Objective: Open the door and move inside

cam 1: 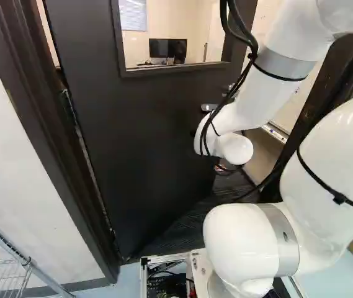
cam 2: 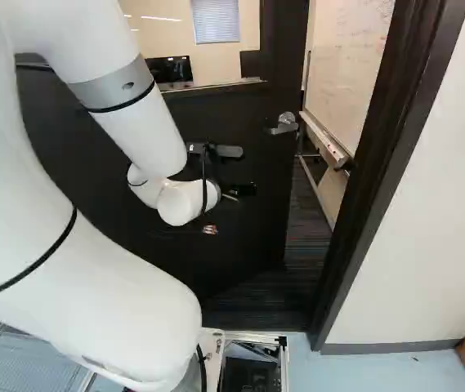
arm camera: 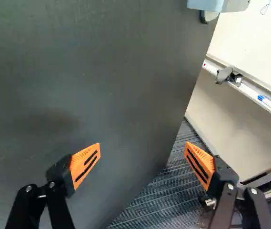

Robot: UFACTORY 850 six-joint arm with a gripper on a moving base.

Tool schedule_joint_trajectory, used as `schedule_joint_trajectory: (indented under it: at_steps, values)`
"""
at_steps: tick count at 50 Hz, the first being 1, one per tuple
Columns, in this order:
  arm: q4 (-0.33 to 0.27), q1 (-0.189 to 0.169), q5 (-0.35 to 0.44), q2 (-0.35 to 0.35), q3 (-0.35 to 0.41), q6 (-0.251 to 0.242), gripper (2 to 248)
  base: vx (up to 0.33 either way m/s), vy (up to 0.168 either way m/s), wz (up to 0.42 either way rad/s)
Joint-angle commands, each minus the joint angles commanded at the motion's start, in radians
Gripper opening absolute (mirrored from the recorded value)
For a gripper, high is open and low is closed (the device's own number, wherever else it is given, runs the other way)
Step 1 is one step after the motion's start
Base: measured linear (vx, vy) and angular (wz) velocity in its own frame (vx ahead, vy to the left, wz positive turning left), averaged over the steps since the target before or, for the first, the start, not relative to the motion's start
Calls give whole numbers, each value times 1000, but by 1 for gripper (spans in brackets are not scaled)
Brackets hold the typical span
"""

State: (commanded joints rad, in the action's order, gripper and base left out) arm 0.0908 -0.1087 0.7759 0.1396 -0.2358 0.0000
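The dark door (cam 1: pixel 139 118) stands partly open, swung away from me into the room, its hinges at the left of the left base view. In the right base view my gripper (cam 2: pixel 209 229) is small against the door, lower than the metal lever handle (cam 2: pixel 283 124) and to its left. The wrist view has the gripper (arm camera: pixel 143 146) open, with nothing held. One finger is over the door face (arm camera: pixel 87 86), the other over the gap past the door's free edge. Part of the handle (arm camera: pixel 218 5) shows ahead of the fingers.
The dark door frame (cam 2: pixel 371 171) borders the gap on the right. Beyond it are dark striped carpet (cam 2: pixel 307 237) and a whiteboard with a tray (cam 2: pixel 326 139). A wire rack (cam 1: pixel 5 273) stands near the wall at the left base view's lower left.
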Motion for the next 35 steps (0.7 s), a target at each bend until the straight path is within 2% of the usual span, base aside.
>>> schedule_joint_trajectory:
  at_steps: [19, 35]
  values:
    - [68, 28, 0, -37, -35, 0, 247, 0, 0, 0]
    - [139, 67, 0, -65, -62, 0, 247, 0, 0, 0]
